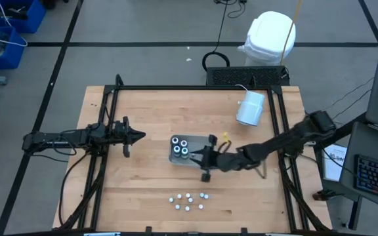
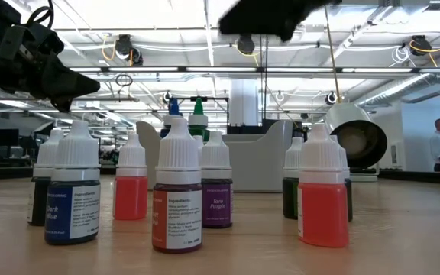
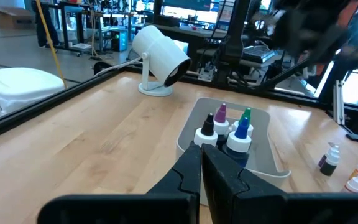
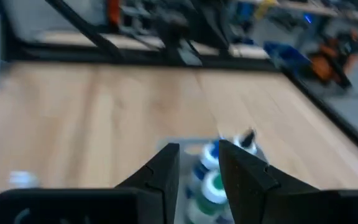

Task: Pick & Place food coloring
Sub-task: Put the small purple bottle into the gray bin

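The right gripper (image 1: 195,155) hangs at the edge of the tray (image 1: 174,158) at mid-tabletop (image 1: 143,183), with four bottles (image 1: 180,147) in the tray just beyond its fingertips. The small bottles (image 1: 189,200) cluster nearer the front edge. The left gripper (image 1: 138,136) sits well apart, with the tray between the two.

Pale wooden table (image 1: 136,180), smooth and matt, grain showing. Glossy plastic food coloring bottles (image 2: 177,195) with paper labels, ribbed white caps. Behind them, grey plastic tray (image 3: 263,155); matt white cylinder (image 3: 161,55).
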